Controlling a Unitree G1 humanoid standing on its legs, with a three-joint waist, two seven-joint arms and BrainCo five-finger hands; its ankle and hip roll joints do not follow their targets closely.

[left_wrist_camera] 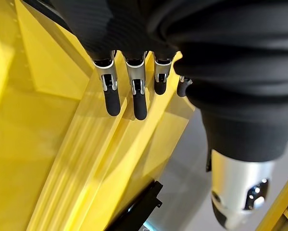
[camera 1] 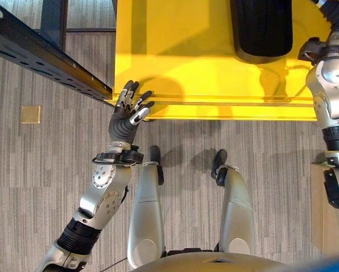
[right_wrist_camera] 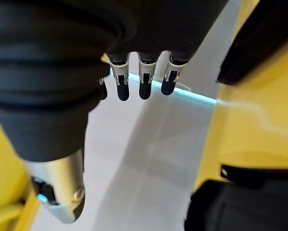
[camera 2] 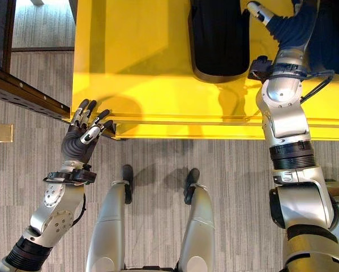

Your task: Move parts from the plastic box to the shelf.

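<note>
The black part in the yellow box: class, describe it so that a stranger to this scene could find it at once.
Start at the big yellow plastic box in front of the robot. Inside it, towards the robot's right hand, lies the black part, long with a rounded end. It is the left one of two dark shapes on the yellow floor.

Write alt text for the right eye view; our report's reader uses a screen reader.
Seen from above, the right hand reaches into a yellow box beside a black part. The left hand, fingers relaxed, rests at the box's near corner by a dark shelf rail.
</note>
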